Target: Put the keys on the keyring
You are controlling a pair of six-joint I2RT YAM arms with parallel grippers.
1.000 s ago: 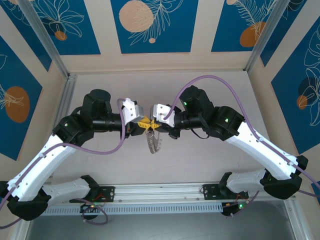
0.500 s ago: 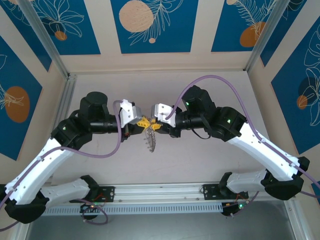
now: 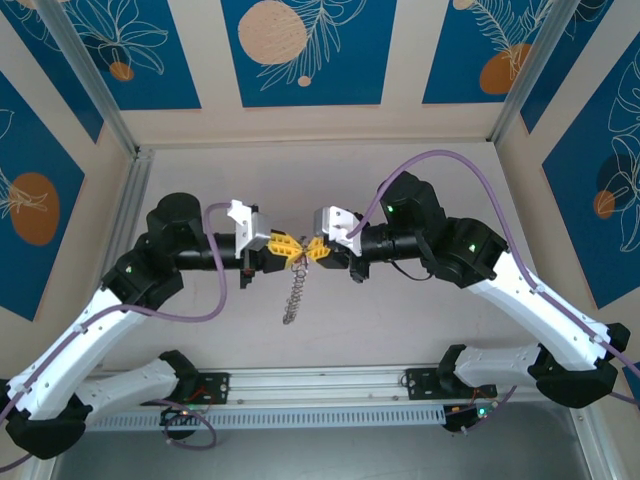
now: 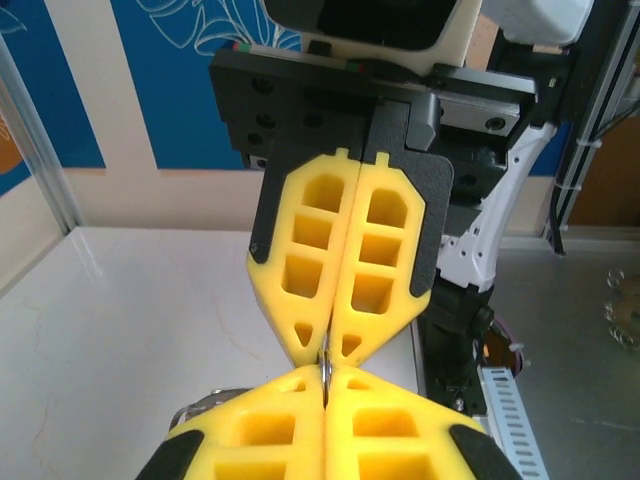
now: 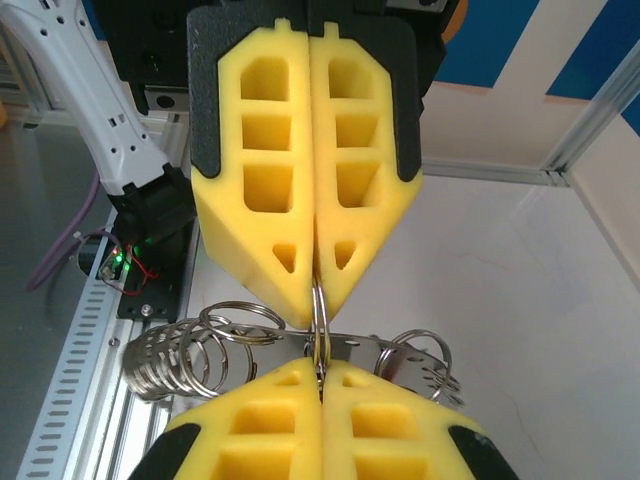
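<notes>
My left gripper [image 3: 290,246] and right gripper [image 3: 310,250] meet tip to tip above the middle of the table. Both are shut on one small silvery ring [image 5: 320,318], seen edge-on between the yellow fingertips. That ring belongs to the keyring [image 5: 400,352], a thin metal band strung with several loose rings [image 5: 170,350]. From above, the keyring [image 3: 293,295] hangs down from the grip as a dangling string of rings. In the left wrist view my left gripper [image 4: 325,385] faces the right gripper [image 4: 328,350], with the ring's edge [image 4: 325,370] between them. The keys are out of view.
A white table [image 3: 400,320] lies under the arms. An aluminium rail [image 3: 320,385] with the arm bases runs along the near edge. Metal frame posts [image 3: 130,200] and blue patterned wall panels [image 3: 300,50] close in the back and sides.
The left wrist and the right wrist have both risen a little, still tip to tip. The keyring now hangs longer and straighter below the grip.
</notes>
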